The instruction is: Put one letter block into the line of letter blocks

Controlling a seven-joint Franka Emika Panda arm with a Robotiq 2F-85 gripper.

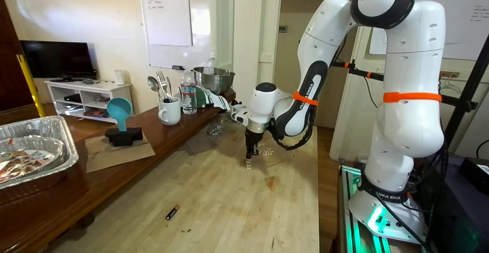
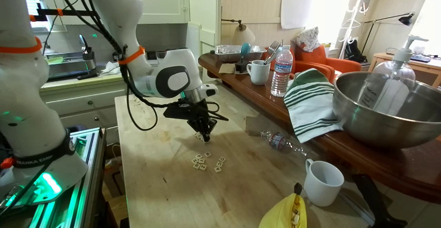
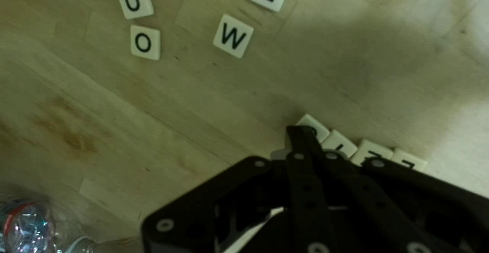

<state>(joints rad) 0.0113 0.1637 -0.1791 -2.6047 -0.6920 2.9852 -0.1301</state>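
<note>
Line of letter blocks (image 3: pixel 366 150) on the pale wood counter (image 1: pixel 229 207), between the edge facing the robot base (image 1: pixel 389 211) and the edge along the raised dark bar (image 1: pixel 168 132); at least 4 blocks visible, side by side. Fingers (image 3: pixel 296 142) pressed together, nothing visible between, tips right at the end block (image 3: pixel 314 122) and partly hiding it; contact impossible to confirm. Likely step: a nudge with the closed gripper (image 3: pixel 304 130) to square up the end block. Main danger: an off-centre or overlong push, twisting that block and shoving its neighbours askew. Next: tipping or dragging a block through too much downward pressure. Also: a low exit across the loose W block (image 3: pixel 233 36), knocking it farther off.
</note>
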